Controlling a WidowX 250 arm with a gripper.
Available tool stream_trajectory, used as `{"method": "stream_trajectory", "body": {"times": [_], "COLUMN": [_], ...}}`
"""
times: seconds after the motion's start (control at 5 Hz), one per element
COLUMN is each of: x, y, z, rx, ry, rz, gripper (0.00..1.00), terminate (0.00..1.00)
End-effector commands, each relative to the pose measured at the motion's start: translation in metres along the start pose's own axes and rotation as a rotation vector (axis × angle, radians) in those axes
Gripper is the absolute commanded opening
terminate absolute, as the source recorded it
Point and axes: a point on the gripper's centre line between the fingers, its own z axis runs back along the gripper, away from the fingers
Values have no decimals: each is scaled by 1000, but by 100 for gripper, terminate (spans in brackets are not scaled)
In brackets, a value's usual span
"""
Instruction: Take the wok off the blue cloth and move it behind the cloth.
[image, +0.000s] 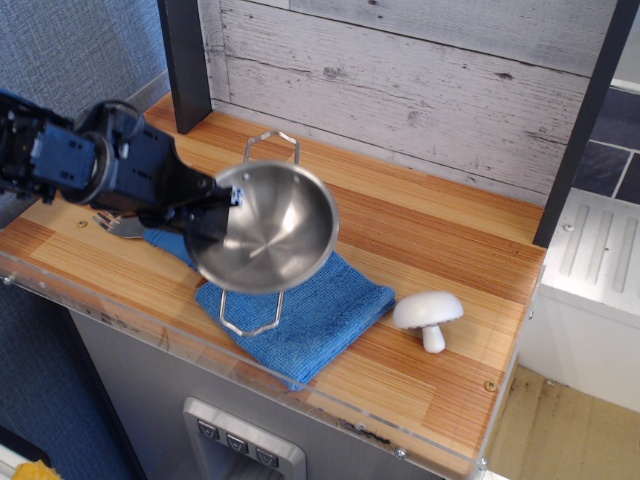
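The wok (268, 228) is a shiny steel bowl with two wire loop handles. It hangs in the air above the blue cloth (310, 315), tilted toward the camera, one handle up at the back and one hanging low in front. My gripper (226, 205) comes in from the left and is shut on the wok's left rim. The blue cloth lies flat near the counter's front edge, its left part hidden behind the wok.
A white toy mushroom (430, 316) stands right of the cloth. A fork (120, 226) with a blue handle lies left of the cloth, partly under my arm. A dark post (187, 62) stands at the back left before the plank wall.
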Motion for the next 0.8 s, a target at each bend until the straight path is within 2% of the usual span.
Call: {"method": "stream_trajectory", "body": {"times": [0.0,0.2,0.6], "x": [39,54,70], "y": [-33,-47,-64], "z": [0,-11,-60], "rx": [-44,-47,-32], "ry": [-81,-89,-55], "rz": [7,29,75], "gripper": [0,0,0], "terminate": [0,0,0]}}
